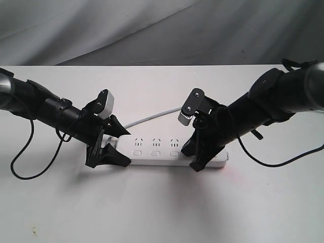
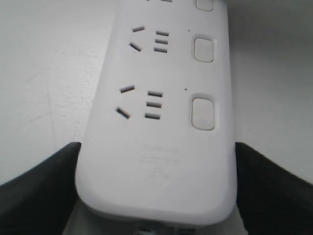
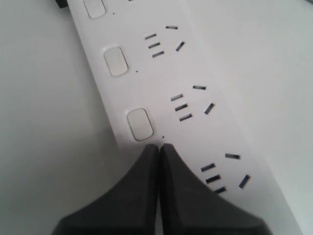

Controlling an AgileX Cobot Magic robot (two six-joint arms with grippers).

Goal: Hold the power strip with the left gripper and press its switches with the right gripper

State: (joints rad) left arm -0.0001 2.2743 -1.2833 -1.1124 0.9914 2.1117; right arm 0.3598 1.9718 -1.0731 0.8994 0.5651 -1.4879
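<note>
Strip (image 1: pixel 157 150) flat on table (image 1: pixel 162 207), my left claw (image 1: pixel 119 148) clamped across its end; right claw (image 3: pixel 159 147) pinched together, tip just beside a switch (image 3: pixel 139 124): I'd centre over it, then press straight down.

This looks like a robot lab or test stand. A plain white worktop (image 1: pixel 162 212) fills the scene, and a grey cloth backdrop (image 1: pixel 152 30) hangs in loose folds right behind it, so no room shows beyond. Two black robot arms, the left arm (image 1: pixel 50 109) and the right arm (image 1: pixel 263 104), reach in from opposite sides over one white power strip (image 1: pixel 157 149).
</note>
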